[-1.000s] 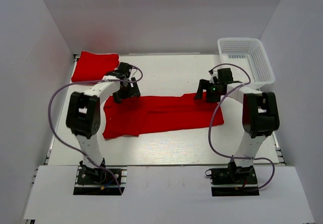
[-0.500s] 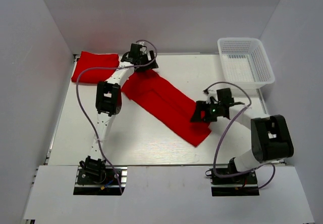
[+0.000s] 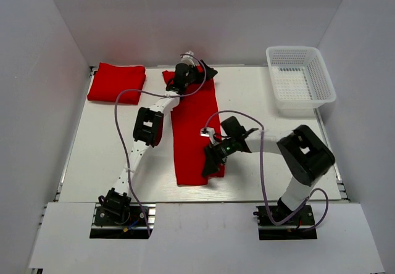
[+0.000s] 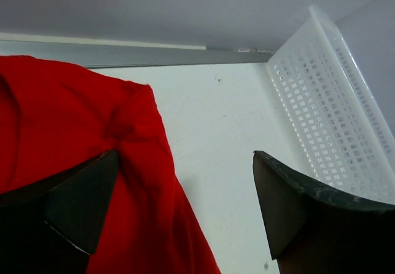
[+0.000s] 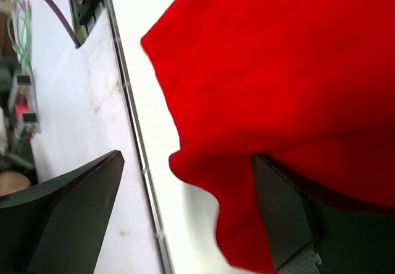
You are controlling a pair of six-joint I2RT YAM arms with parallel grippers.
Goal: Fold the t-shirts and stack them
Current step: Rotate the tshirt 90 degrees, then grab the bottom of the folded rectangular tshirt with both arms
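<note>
A long folded red t-shirt [image 3: 191,123] lies front to back in the middle of the table. My left gripper [image 3: 203,73] is at its far end. In the left wrist view the jaws [image 4: 185,157] are wide open, with the shirt's corner [image 4: 62,113] lying by the left finger. My right gripper [image 3: 212,161] is at the shirt's near right corner. Its jaws [image 5: 188,157] are wide open, and the red fabric [image 5: 278,58] lies beneath and beside the right finger. A second red t-shirt [image 3: 117,83], folded, lies at the back left.
A white mesh basket [image 3: 300,76] stands at the back right and shows in the left wrist view [image 4: 333,101]. The back wall is close behind the left gripper. The table's front rail [image 5: 133,144] runs next to the right gripper.
The long shirt has swung from lying across the table to lying front to back. My left gripper moved to the far back, my right gripper towards the near middle.
</note>
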